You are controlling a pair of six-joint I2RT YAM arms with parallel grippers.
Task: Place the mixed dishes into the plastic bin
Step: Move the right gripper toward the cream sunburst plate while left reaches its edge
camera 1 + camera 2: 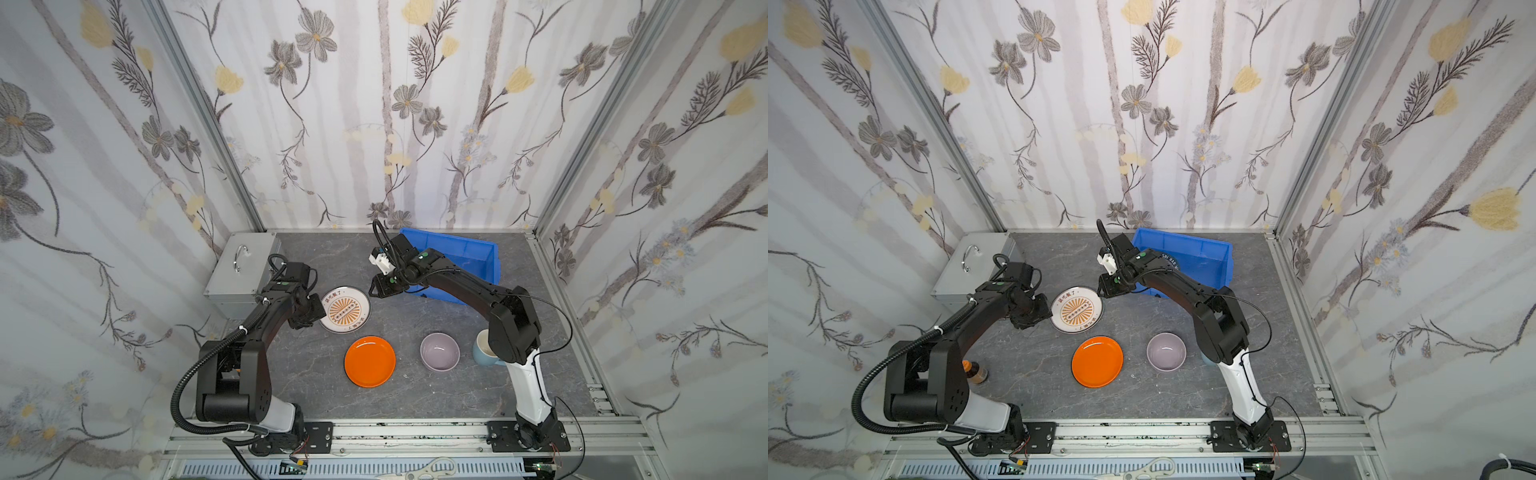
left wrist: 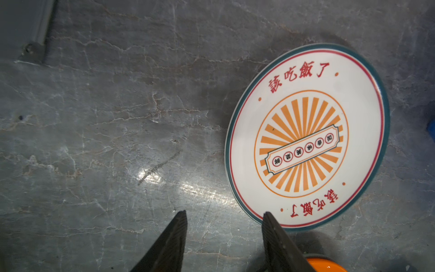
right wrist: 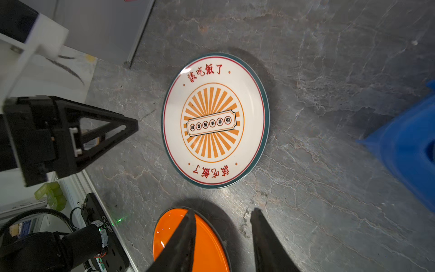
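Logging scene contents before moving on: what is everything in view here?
patterned plate: one, white with teal rim and orange sunburst, flat on table
orange plate: one, orange, nearer the front
bowl: one, lilac, right of orange plate
mug: one, pale blue, partly behind right arm
bin: one, blue, back of table
lettered dish: one, dark rim, in bin, mostly hidden by right arm
metal case: one, silver, back left
bottle: one, brown with orange cap, beside left arm
left claw: one, black, open, at patterned plate's rim
right claw: one, black, open, between bin and patterned plate
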